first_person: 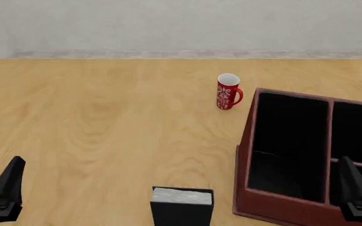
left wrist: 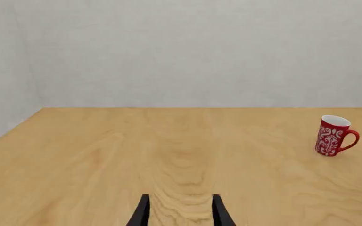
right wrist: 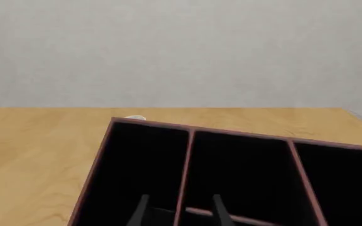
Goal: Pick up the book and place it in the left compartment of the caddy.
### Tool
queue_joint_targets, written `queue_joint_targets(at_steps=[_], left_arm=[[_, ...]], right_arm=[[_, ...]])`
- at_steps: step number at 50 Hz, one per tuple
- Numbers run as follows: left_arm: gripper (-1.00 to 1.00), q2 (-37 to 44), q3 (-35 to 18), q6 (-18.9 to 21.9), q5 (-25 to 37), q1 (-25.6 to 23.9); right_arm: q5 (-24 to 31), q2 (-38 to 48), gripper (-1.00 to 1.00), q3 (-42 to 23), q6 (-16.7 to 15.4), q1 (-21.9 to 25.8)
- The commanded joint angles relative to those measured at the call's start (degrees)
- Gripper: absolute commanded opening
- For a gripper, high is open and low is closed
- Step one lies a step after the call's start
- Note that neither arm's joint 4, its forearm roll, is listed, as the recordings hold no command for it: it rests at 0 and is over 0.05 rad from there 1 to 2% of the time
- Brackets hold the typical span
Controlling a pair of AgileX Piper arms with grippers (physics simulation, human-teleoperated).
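One mug [first_person: 228, 91] (red) behind caddy [first_person: 250, 160].

A light wooden table [first_person: 105, 122] with visible grain is seen carrying three things. The book [first_person: 182, 206] is stood upright at its near edge, with the caddy [first_person: 244, 197] set just to the right. The red mug [first_person: 227, 92] is placed farther back, near the caddy's far left corner.

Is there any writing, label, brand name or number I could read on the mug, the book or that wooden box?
None can be read anywhere in these views.
Red mug: only a white decorative pattern, no letters.
Book: plain black cover and white page edge, no title showing.
Caddy: bare reddish-brown wood with a black lining, no label.
Table and wall: no signs.
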Motion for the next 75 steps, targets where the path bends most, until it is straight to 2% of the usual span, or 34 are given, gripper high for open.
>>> queue_joint_targets(at_steps=[1, 2, 8, 12, 16, 18, 19, 23, 38, 43, 47, 49, 56, 57, 59, 68, 75], left_arm=[[1.00, 0.30, -0.17, 0.02, -0.07, -0.01], [1.00, 0.31, -0.17, -0.01, -0.07, 0.01], [1.00, 0.31, -0.17, 0.02, -0.07, 0.00], [1.00, 0.29, -0.17, 0.00, -0.07, -0.01], [1.00, 0.30, -0.17, 0.00, -0.07, 0.00], [1.00, 0.30, -0.17, 0.01, -0.07, 0.00], [1.00, 0.30, -0.17, -0.01, -0.07, 0.01], [1.00, 0.30, -0.17, 0.00, -0.07, 0.00], [1.00, 0.30, -0.17, 0.00, -0.07, 0.00], [1.00, 0.30, -0.17, 0.01, -0.07, 0.00], [1.00, 0.30, -0.17, 0.01, -0.07, -0.01], [1.00, 0.30, -0.17, 0.00, -0.07, 0.00], [1.00, 0.31, -0.17, 0.00, -0.07, 0.01], [1.00, 0.29, -0.17, 0.01, -0.08, 0.00], [1.00, 0.30, -0.17, 0.00, -0.07, 0.00], [1.00, 0.31, -0.17, 0.03, -0.07, -0.01], [1.00, 0.30, -0.17, 0.01, -0.07, 0.00]], right_arm=[[-0.44, 0.33, 1.00, -0.26, -0.55, -0.12], [-0.69, 0.22, 1.00, -0.31, -1.48, -0.25], [-0.24, 0.35, 1.00, -1.72, -0.69, -0.25], [-0.44, 0.29, 1.00, -2.52, -1.94, 0.13], [0.99, 0.29, 1.00, -4.34, -1.70, 1.77], [1.46, 0.36, 1.00, -5.11, -2.61, 2.65], [1.15, 4.10, 1.00, -7.08, -2.92, 4.63], [0.81, 6.16, 1.00, -8.64, -3.71, 7.98], [-0.16, 14.95, 1.00, -16.03, -3.73, 12.77], [0.22, 18.22, 1.00, -18.96, -4.73, 14.87], [1.68, 20.33, 1.00, -22.40, -5.49, 17.00], [2.58, 22.30, 1.00, -24.53, -4.52, 17.74], [5.17, 26.45, 1.00, -29.88, -4.93, 19.84], [8.84, 32.87, 1.00, -36.26, -5.48, 22.13], [10.88, 34.91, 1.00, -38.87, -5.72, 22.83], [16.36, 39.27, 1.00, -45.18, -7.02, 24.60], [19.77, 41.58, 1.00, -48.09, -6.79, 25.67]])
